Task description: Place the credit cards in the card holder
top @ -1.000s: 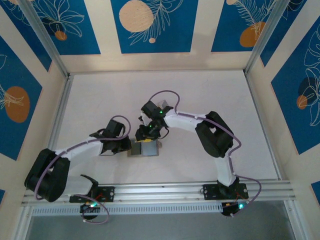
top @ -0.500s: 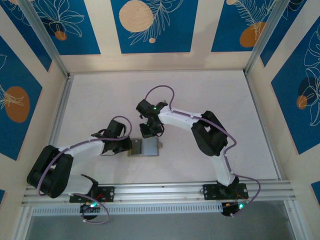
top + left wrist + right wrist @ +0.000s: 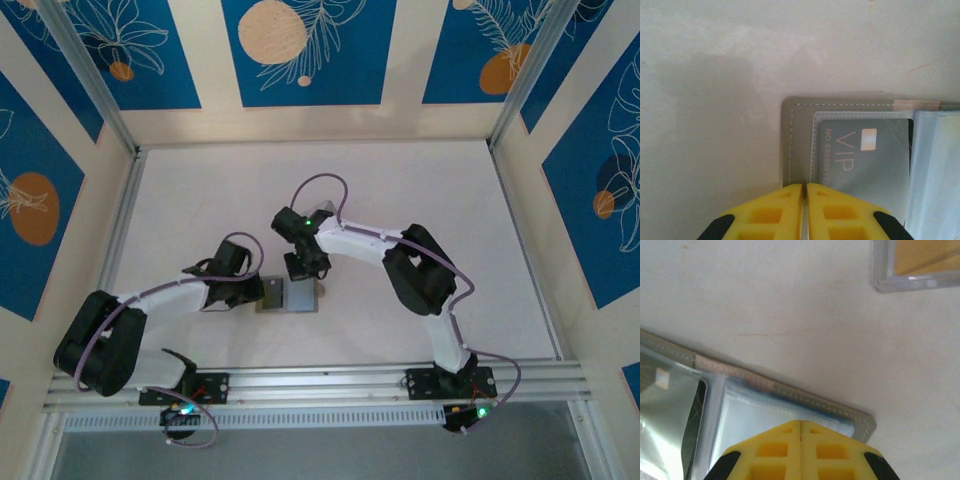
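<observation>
Since a second ago the right gripper [image 3: 305, 277] has drawn back a little toward the far edge of the card holder [image 3: 288, 297] and its two yellow fingers have come together. That grey holder lies opened flat on the pale table [image 3: 200, 200], in front of and between the two arm bases. From the left wrist camera, its left half shows a stitched grey border and a clear pocket, with a credit card [image 3: 865, 155] marked VIP tucked inside. A pale-blue sleeve [image 3: 935, 170] fills the holder's other half. The left gripper [image 3: 804, 186] sits at the holder's left edge, its fingers pinched nearly closed on that edge. The right wrist camera shows the right gripper's fingers pressed together, nothing between them, above the blue half's far corner; whether they touch it cannot be told. Beyond that corner, apart from the holder, lies a clear case [image 3: 912, 265] with something tan inside.
</observation>
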`<state>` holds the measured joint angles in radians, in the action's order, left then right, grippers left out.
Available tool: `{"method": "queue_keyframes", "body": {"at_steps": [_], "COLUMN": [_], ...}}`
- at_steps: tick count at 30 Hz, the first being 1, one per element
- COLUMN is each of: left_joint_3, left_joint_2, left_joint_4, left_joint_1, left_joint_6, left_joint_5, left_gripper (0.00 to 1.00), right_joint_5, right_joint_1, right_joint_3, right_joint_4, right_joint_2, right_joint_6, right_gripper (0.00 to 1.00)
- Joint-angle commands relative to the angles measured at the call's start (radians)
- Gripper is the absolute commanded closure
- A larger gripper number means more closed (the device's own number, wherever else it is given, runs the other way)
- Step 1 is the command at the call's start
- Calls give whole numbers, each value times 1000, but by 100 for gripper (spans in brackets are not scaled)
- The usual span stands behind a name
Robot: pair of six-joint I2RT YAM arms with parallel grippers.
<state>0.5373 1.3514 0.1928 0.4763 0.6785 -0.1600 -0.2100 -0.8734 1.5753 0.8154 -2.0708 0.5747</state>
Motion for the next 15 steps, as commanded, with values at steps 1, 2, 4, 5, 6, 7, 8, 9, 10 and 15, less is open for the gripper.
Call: {"method": "queue_keyframes", "body": {"at_steps": [1, 2, 4, 5, 6, 7, 8, 9, 10, 15], "left_joint_3": [-28, -28, -30, -32, -31, -31, -32, -31, -31, -26], "left_joint_2": [29, 29, 25, 23, 21, 19, 17, 17, 20, 44], "left_joint_4": [22, 21, 20, 22, 23, 26, 25, 25, 24, 17], "left_joint_1": [7, 7, 8, 7, 7, 7, 7, 7, 7, 8], "left_joint_6": [-10, -10, -8, -8, -8, -9, -8, -8, -10, -17], "left_joint_5": [25, 24, 24, 25, 25, 27, 28, 28, 28, 22], "left_gripper": [89, 89, 89, 89, 89, 89, 89, 89, 89, 89], "right_joint_5": [-29, -25, -13, -14, -19, -22, -26, -29, -33, -2], "right_joint_1": [-6, -7, -7, -9, -10, -11, -11, -12, -12, -25], "right_joint_3": [-4, 0, 8, 12, 16, 17, 16, 14, 11, 20], "right_joint_4": [28, 31, 36, 40, 45, 48, 50, 50, 50, 47], "right_joint_2": [31, 21, -6, -18, -31, -39, -46, -48, -48, -83], "right_joint_6": [13, 11, 7, 7, 10, 13, 15, 19, 20, 27], "right_gripper": [95, 95, 95, 95, 95, 96, 96, 96, 96, 97]}}
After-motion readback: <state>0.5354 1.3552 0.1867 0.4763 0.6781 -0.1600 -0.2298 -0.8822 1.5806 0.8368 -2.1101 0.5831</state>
